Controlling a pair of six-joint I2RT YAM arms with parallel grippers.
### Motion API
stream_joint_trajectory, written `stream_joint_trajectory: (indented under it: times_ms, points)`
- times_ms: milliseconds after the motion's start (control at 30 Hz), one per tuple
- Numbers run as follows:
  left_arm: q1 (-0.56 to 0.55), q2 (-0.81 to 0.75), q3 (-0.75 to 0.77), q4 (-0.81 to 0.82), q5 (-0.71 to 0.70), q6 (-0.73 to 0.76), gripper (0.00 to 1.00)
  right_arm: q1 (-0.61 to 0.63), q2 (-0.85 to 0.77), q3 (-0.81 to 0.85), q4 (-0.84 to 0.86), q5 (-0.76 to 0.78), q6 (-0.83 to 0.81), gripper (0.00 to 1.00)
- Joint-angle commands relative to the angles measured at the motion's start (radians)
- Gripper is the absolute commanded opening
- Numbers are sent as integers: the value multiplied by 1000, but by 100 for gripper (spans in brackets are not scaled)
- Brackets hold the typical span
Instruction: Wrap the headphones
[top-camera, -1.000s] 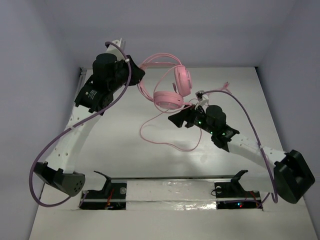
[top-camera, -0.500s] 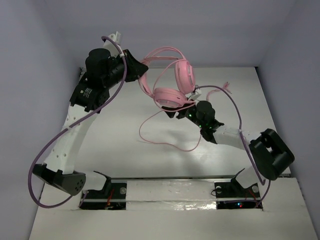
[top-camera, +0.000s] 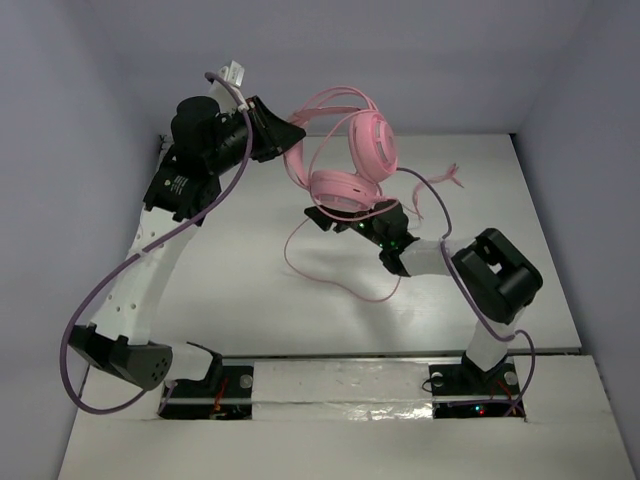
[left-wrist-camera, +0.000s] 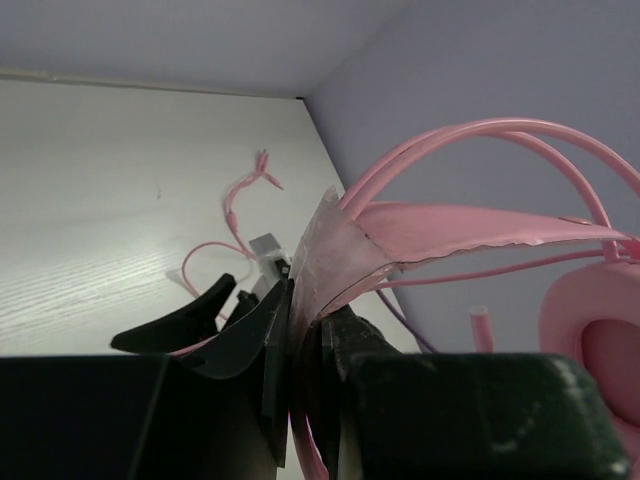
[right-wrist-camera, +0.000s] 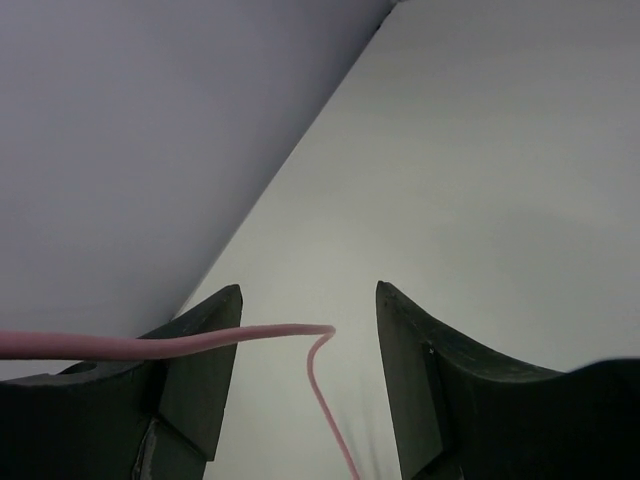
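The pink headphones (top-camera: 372, 146) hang in the air at the back, held by their headband (left-wrist-camera: 470, 226). My left gripper (top-camera: 293, 134) is shut on that headband; in the left wrist view (left-wrist-camera: 312, 310) the band is pinched between the jaws and one cup (left-wrist-camera: 600, 330) shows at the right. The lower cup (top-camera: 340, 188) hangs just above my right gripper (top-camera: 320, 214). The thin pink cable (top-camera: 345, 285) loops down onto the table. My right gripper (right-wrist-camera: 308, 300) is open; the cable (right-wrist-camera: 280, 332) crosses between its jaws, ungripped.
The white table (top-camera: 230, 290) is walled at the back and both sides. The right arm is folded close, its elbow (top-camera: 495, 275) at the centre right. Purple arm cables (top-camera: 440, 185) arch above the right arm and run along the left arm (top-camera: 100, 290).
My right gripper has moved left, under the lower cup, and the right arm has folded in. My left gripper has lifted and turned the headphones slightly; the cable loop shifted with them.
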Motion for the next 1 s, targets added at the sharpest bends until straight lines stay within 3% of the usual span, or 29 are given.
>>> stream_joint_trajectory:
  times_ms: [0, 133, 267, 533, 667, 967]
  points:
    - [6, -39, -8, 162, 59, -117, 0, 41, 12, 80, 117, -31, 0, 61]
    - [6, -41, -31, 197, 48, -155, 0, 64, 40, 94, 155, -40, 24, 47]
    - [6, -45, -80, 296, 60, -233, 0, 91, 115, 126, 226, -53, 64, 48]
    - [6, -77, -105, 356, -12, -268, 0, 144, 196, 157, 296, -123, 135, 28]
    - [15, -97, -110, 358, -189, -255, 0, 186, 181, 102, 321, -151, 167, 27]
    - [-3, -110, -290, 448, -595, -238, 0, 354, 28, -79, 224, -228, 176, 22]
